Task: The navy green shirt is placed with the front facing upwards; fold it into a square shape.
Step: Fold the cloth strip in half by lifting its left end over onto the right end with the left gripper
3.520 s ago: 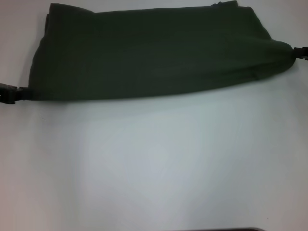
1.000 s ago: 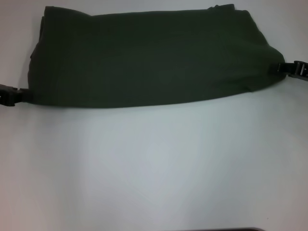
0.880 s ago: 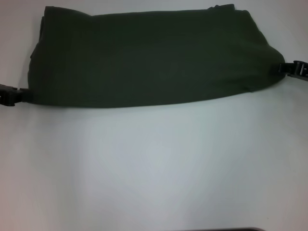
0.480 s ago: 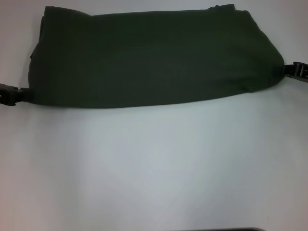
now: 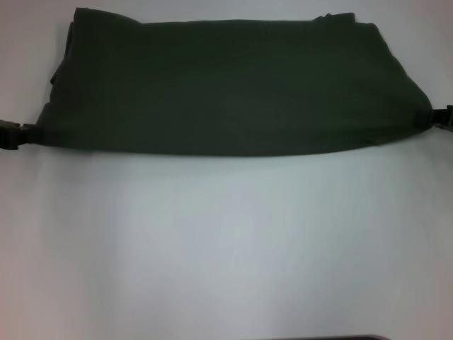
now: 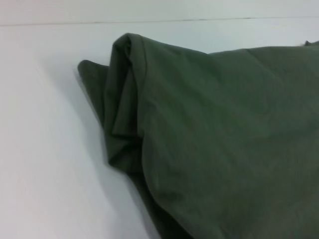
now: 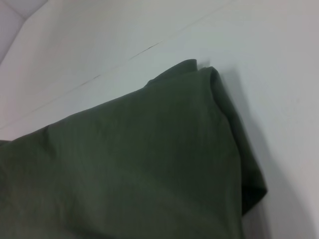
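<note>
At the far side of the white worktop (image 5: 226,248), the dark olive-green cotton shirt (image 5: 233,85) is lying as a wide folded band. My left tool (image 5: 15,134) is pinching its near-left corner; my right tool (image 5: 440,117) is gripping the near-right corner. I am thinking both corners should travel level, keeping the near edge taut, so the fold lands square.

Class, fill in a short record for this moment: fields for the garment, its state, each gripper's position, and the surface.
garment: navy green shirt
state: folded into a wide band, layered edges visible at both ends, no lettering showing
left gripper: at the shirt's near left corner
right gripper: at the shirt's near right corner
surface: white table
</note>
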`<state>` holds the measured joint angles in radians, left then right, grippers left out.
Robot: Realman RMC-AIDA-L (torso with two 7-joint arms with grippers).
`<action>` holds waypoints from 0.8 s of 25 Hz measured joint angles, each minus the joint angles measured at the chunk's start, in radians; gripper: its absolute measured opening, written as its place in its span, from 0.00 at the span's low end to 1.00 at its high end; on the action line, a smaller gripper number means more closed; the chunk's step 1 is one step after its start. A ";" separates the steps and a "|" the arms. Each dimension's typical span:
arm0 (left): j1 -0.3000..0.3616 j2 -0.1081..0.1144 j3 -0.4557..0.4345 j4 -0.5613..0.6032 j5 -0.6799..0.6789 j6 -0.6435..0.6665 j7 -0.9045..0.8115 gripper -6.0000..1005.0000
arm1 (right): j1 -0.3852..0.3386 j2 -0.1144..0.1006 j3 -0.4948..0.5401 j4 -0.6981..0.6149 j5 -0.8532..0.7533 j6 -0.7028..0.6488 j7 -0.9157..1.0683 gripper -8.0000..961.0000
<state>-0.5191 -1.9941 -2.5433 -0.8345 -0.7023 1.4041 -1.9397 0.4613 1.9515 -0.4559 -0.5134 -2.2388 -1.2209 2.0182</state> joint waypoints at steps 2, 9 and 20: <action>0.000 0.000 0.000 0.000 0.000 -0.014 -0.002 0.01 | -0.003 0.000 -0.003 0.000 -0.002 -0.009 0.000 0.02; -0.001 -0.002 -0.001 0.004 -0.001 -0.048 -0.004 0.01 | -0.019 -0.010 -0.007 -0.001 -0.004 -0.048 -0.011 0.02; 0.019 -0.002 0.000 0.000 -0.003 0.003 0.026 0.01 | -0.051 -0.015 0.000 -0.002 -0.005 -0.140 -0.076 0.02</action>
<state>-0.5001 -1.9957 -2.5436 -0.8346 -0.7051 1.4068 -1.9136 0.4108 1.9368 -0.4564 -0.5155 -2.2434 -1.3614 1.9422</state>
